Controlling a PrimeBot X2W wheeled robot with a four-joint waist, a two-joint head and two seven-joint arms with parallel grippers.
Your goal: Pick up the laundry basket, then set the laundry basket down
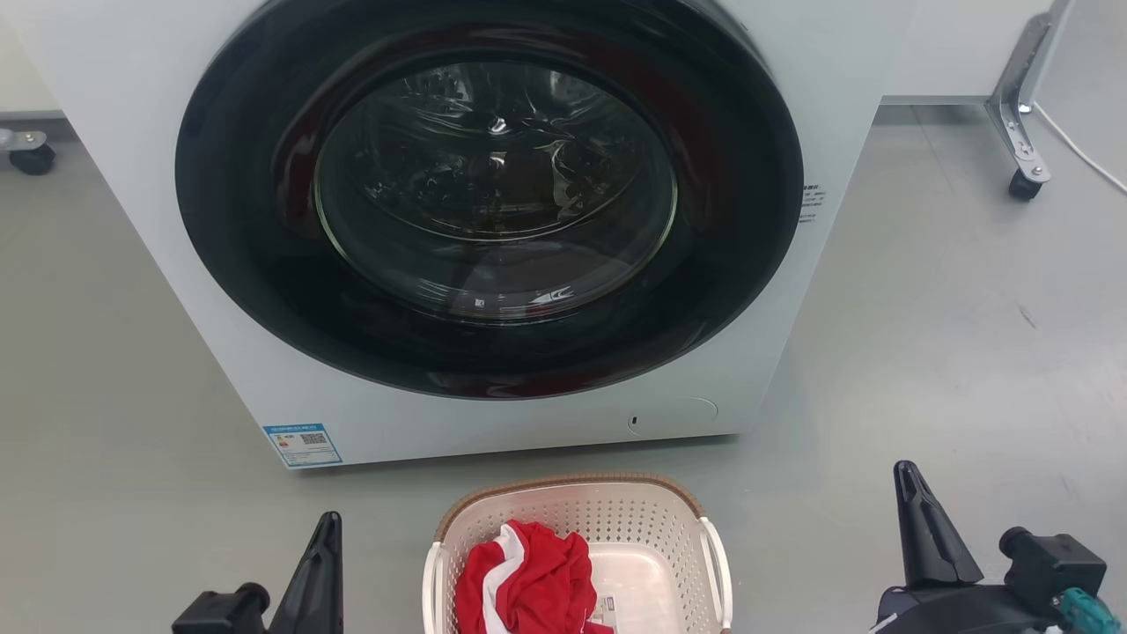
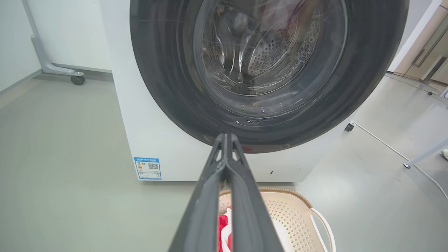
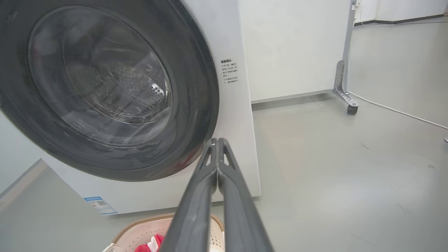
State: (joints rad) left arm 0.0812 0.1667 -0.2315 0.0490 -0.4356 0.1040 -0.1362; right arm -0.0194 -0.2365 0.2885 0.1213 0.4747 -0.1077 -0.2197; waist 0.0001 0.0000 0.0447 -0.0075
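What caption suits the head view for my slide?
Laundry basket with red-and-white garment before the washing machine, left pincer and right pincer flanking.

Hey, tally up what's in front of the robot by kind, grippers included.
Washing machine: 1
Laundry basket: 1
Red and white cloth in it: 1
Grippers: 2, the left gripper and the right gripper
Total: 5
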